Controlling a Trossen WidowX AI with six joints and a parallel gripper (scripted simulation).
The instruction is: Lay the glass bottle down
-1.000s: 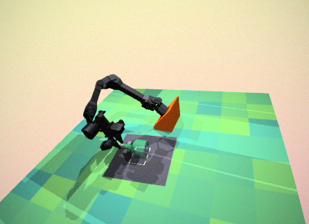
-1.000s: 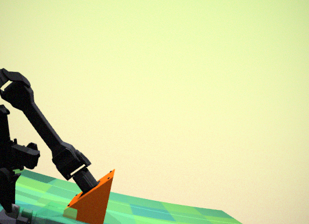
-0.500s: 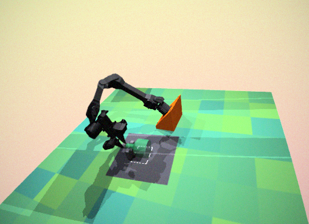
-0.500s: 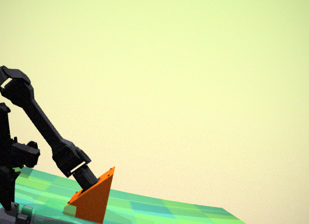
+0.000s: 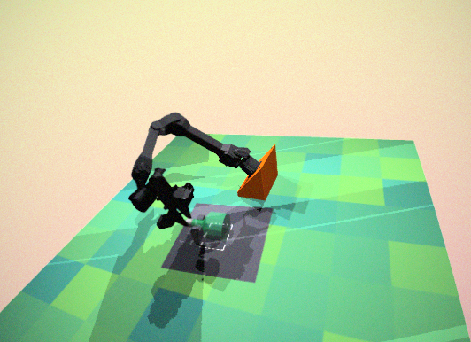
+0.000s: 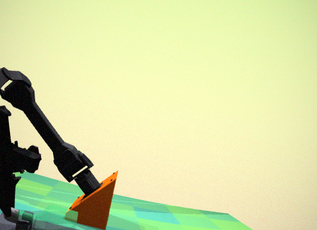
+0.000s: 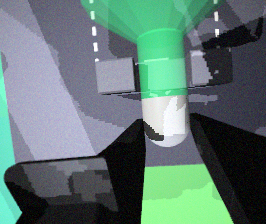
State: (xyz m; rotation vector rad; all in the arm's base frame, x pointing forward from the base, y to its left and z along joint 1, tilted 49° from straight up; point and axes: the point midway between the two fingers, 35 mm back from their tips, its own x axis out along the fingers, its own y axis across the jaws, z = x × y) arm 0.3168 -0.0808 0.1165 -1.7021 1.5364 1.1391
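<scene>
Two rest prongs (image 7: pixel 115 76), wrist view only

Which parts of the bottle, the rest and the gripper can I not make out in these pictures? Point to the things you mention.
- Underside of the bottle (image 5: pixel 218 224) (image 7: pixel 162 47): top and wrist views look from above, so contact with the mat (image 5: pixel 239 271) is unclear.
- Bottom of the slot in the grey rest (image 7: pixel 115 76): wrist view, covered by the neck.
- Far end of the bottle: wrist view, cut off by the upper edge.
- Gripper (image 7: pixel 166 122) body: exterior view, partly cut off by the left edge.
</scene>
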